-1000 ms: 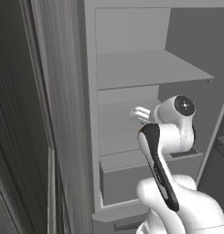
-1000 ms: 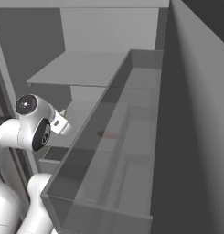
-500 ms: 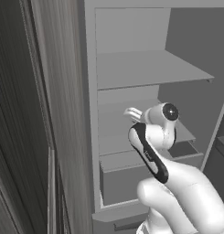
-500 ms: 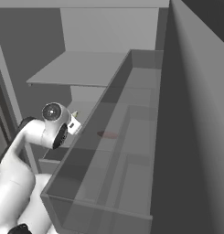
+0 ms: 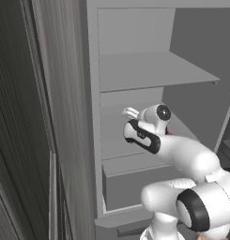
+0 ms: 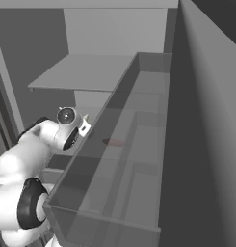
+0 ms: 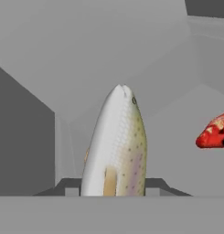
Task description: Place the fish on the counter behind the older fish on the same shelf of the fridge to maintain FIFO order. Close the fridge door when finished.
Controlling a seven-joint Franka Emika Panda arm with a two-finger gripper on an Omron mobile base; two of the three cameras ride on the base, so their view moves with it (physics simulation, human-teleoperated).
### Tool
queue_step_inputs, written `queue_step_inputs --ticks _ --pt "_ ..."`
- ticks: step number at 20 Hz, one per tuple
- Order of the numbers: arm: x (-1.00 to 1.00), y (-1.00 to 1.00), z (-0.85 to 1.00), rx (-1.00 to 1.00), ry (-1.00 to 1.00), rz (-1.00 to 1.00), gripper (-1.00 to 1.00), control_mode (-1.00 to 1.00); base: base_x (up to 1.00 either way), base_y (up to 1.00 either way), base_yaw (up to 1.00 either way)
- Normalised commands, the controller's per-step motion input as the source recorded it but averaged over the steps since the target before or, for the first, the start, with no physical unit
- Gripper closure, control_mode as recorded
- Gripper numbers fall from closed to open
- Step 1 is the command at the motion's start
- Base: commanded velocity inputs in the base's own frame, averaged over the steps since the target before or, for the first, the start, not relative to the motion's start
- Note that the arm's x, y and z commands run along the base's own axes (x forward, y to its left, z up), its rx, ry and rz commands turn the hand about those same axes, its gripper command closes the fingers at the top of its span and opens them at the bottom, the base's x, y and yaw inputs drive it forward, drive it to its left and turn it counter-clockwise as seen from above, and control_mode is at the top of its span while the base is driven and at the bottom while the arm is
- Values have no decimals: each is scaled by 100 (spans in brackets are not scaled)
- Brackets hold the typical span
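Observation:
My gripper (image 7: 112, 186) is shut on the fish (image 7: 115, 146), a pale speckled body that sticks out nose-first between the dark fingertips (image 7: 155, 183). The hand is inside the fridge (image 5: 135, 37), low over the shelf (image 5: 117, 149) that tops the drawer (image 5: 135, 185). In the hand view the older fish (image 7: 216, 131), bright red, lies to the right of the held one and apart from it. From the right base view the older fish (image 6: 113, 142) is a red smudge behind the door bin, beyond the gripper (image 6: 84, 126). In the left base view the gripper (image 5: 130, 112) is near the shelf's left side. The counter is out of view.
The fridge door (image 6: 206, 120) stands open on the right, its translucent bin (image 6: 114, 193) close beside my arm. A higher shelf (image 5: 149, 70) hangs over the hand. A grey wood cabinet panel (image 5: 41, 117) borders the fridge on the left.
The arm has folded lower and reached further into the fridge, carrying the fish inward over the shelf. The grip on the fish is unchanged.

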Motion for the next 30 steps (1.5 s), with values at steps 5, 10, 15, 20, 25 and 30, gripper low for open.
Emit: queue_step_inputs --ticks 5,10,15,20,25,30 --pt "65 0 -14 0 1 0 100 -100 0 0 0" --pt "48 0 -29 0 0 0 100 -100 0 0 0" --pt "32 0 -15 0 0 0 100 -100 0 0 0" --pt "55 0 -10 0 0 0 100 -100 0 0 0" --pt "52 0 -22 0 0 0 100 -100 0 0 0" --pt "32 0 -40 0 -1 0 100 -100 0 0 0"
